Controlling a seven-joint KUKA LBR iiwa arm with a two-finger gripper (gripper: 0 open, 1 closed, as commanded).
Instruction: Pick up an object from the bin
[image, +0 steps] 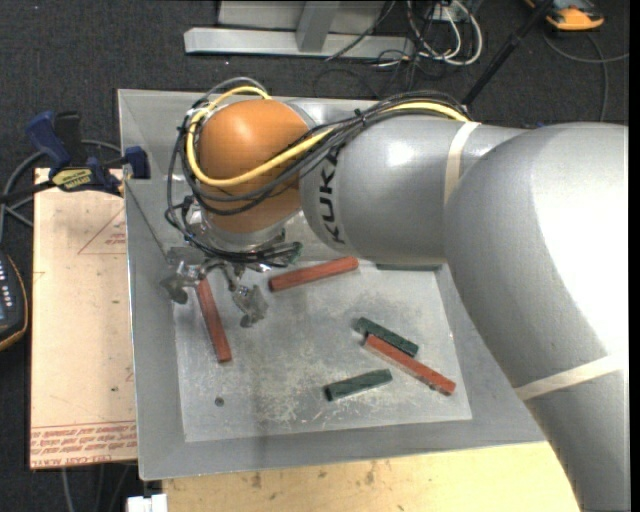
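Nearest, a dark green bar (358, 385) lies on the bin (300, 420) floor; just behind it, to the right, a long red bar (412, 364) touches a second green bar (388, 338); at the left the gripper (214, 298) stands spread wide, its fingers (178, 291) either side of the upper end of the left red bar (214, 325), gripping nothing; the far red bar (313, 274) lies just beyond, below the orange cover (250, 150)

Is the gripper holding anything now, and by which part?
Nothing is held. The gripper is open, its fingers on either side of the upper end of the red stick, not closed on it.
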